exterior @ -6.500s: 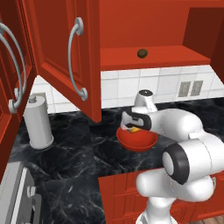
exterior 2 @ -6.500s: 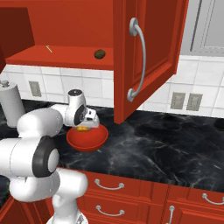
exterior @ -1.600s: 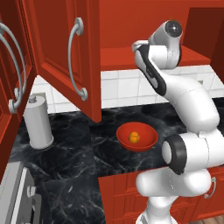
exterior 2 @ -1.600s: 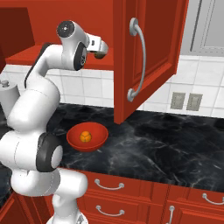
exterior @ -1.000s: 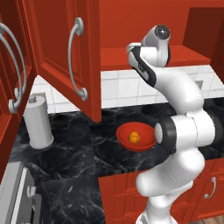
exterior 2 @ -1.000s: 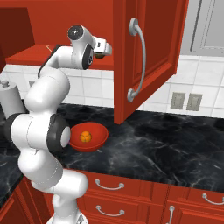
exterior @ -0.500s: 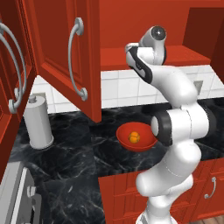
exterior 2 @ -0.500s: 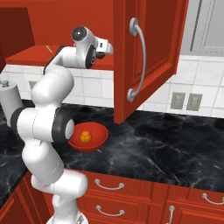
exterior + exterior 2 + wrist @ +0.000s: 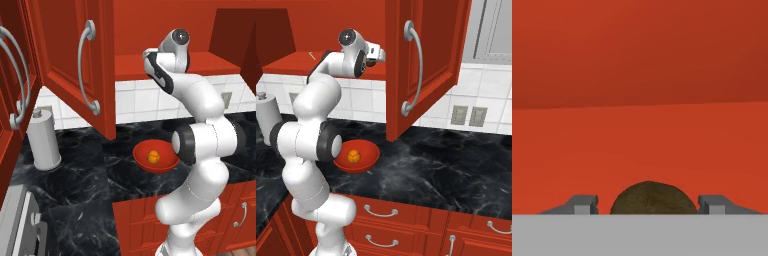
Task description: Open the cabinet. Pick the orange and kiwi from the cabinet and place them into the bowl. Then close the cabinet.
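Hand view puts the kiwi (image 9: 651, 198) right between your 2 fingertips (image 9: 585, 204), with a gap showing on each side of it, so the gripper (image 9: 647, 207) stands fairly wide around the fruit and you cannot yet call it a grip. Beyond the kiwi you see the red floor and back wall of the cabinet (image 9: 640, 75).

You are on the second fruit. The orange (image 9: 153, 157) already lies in the bowl (image 9: 142, 150), and both cabinet doors hang open, so what is left is the kiwi and then the closing.

Your next move, as I judge it, is to bring the fingers in until they bear on the kiwi's 2 sides, then lift it a little and draw it straight back out past the shelf's front edge before swinging down. The fruit is rounded and could roll or squirt out of an off-centre pinch, so keep it midway between the tips.

From the left base view, the black marbled counter (image 9: 75, 185) carries the bowl near its front edge, just beside the arm, and a paper towel roll (image 9: 44, 140) stands toward the left end by the wall. Behind them runs white tiling (image 9: 135, 100) with outlets (image 9: 469, 115). Above that, the gripper (image 9: 379, 54) reaches in over the cabinet's shelf (image 9: 215, 62), and 1 open door (image 9: 416, 65) hangs out over the counter to the left of the arm.
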Motion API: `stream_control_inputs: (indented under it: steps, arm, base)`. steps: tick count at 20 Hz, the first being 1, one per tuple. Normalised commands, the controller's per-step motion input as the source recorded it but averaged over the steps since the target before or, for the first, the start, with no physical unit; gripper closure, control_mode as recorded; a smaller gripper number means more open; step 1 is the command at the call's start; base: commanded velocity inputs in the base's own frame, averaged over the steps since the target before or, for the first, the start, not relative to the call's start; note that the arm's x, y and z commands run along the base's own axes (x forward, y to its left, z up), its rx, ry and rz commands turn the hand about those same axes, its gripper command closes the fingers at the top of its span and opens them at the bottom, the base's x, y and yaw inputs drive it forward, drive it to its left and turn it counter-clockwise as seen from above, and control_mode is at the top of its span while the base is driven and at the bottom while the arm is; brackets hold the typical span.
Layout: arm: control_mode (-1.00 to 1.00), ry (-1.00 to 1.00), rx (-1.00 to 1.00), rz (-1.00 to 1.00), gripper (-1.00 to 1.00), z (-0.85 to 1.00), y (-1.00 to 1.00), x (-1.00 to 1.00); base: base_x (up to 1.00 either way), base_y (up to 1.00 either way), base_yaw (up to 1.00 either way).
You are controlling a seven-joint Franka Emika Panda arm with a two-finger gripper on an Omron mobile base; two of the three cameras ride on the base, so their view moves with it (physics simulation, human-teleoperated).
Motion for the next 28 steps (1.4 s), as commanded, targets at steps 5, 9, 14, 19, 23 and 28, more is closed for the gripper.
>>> stream_control_inputs:
  steps: [5, 9, 14, 19, 23, 28]
  arm:
    - [-1.00, 0.00, 0.00, 0.00, 1.00, 0.00, 0.00, -0.01]
    - [-1.00, -0.04, 0.00, 0.00, 1.00, 0.07, 0.00, -0.41]
    - [-1.00, -0.09, 0.00, 0.00, 1.00, 0.32, 0.00, -0.94]
    - [-1.00, -0.04, 0.04, -0.01, 1.00, 0.22, 0.00, -1.00]
    - [-1.00, 0.00, 0.06, -0.04, 1.00, 0.15, 0.00, -1.00]
    - [-1.00, 0.01, 0.09, -0.06, 1.00, 0.16, 0.00, -1.00]
  base:
    - [0.00, 0.00, 0.00]
    - [0.00, 0.00, 0.00]
    - [0.00, 0.00, 0.00]
    - [0.00, 0.00, 0.00]
    - [0.00, 0.00, 0.00]
    - [0.00, 0.00, 0.00]
